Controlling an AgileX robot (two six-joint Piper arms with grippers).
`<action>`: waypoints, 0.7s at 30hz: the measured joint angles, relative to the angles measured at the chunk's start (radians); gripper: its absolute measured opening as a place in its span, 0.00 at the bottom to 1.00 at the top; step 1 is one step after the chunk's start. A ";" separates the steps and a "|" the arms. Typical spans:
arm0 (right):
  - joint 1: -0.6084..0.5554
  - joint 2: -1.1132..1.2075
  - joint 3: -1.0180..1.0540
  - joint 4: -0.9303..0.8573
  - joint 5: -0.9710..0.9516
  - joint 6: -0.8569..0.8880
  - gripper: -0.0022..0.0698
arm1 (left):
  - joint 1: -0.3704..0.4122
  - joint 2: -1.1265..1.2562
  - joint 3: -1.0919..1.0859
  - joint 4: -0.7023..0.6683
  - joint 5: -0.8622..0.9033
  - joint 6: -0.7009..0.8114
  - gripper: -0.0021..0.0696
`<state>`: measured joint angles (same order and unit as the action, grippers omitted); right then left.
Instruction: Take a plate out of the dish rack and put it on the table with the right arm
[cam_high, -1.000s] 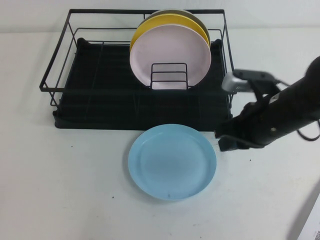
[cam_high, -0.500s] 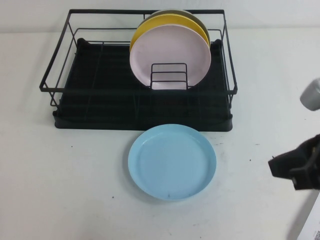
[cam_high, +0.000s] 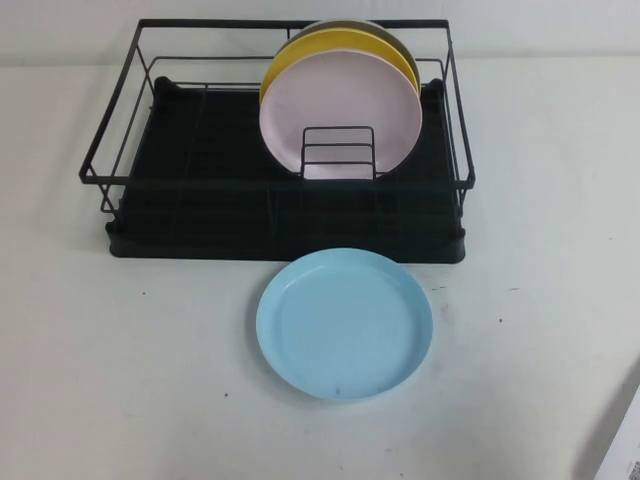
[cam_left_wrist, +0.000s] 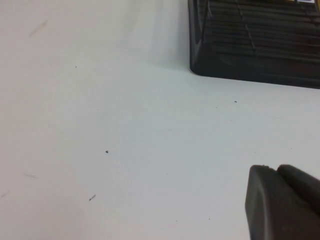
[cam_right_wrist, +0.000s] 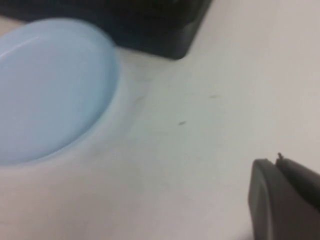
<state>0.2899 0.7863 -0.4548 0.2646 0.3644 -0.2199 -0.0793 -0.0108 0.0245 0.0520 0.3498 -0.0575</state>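
The light blue plate (cam_high: 345, 324) lies flat on the white table (cam_high: 120, 380), just in front of the black dish rack (cam_high: 200, 180). It also shows in the right wrist view (cam_right_wrist: 50, 90), beside the rack's corner (cam_right_wrist: 175, 30). My right gripper (cam_right_wrist: 277, 162) is shut and empty, above bare table off to the side of the plate; it is out of the high view. My left gripper (cam_left_wrist: 275, 170) is shut and empty over bare table near the rack's other corner (cam_left_wrist: 250, 55), also out of the high view.
A pale pink plate (cam_high: 340, 115) stands upright in the rack behind a small wire divider (cam_high: 338, 152), with a yellow plate (cam_high: 335, 42) and a darker one behind it. A grey edge shows at the table's front right corner (cam_high: 620, 440).
My right arm has drawn back to the right, away from the blue plate, and has left the high view. The plate has not moved.
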 joint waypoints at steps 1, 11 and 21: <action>-0.028 -0.042 0.047 -0.010 -0.051 0.000 0.00 | 0.000 0.000 0.000 0.000 0.000 0.000 0.02; -0.243 -0.555 0.455 -0.028 -0.274 -0.002 0.00 | 0.000 0.000 0.000 0.000 0.000 0.000 0.02; -0.254 -0.794 0.484 -0.031 -0.165 -0.002 0.00 | 0.000 0.000 0.000 0.000 0.000 0.000 0.02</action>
<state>0.0360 -0.0079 0.0296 0.2331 0.1998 -0.2222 -0.0793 -0.0108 0.0245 0.0520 0.3498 -0.0575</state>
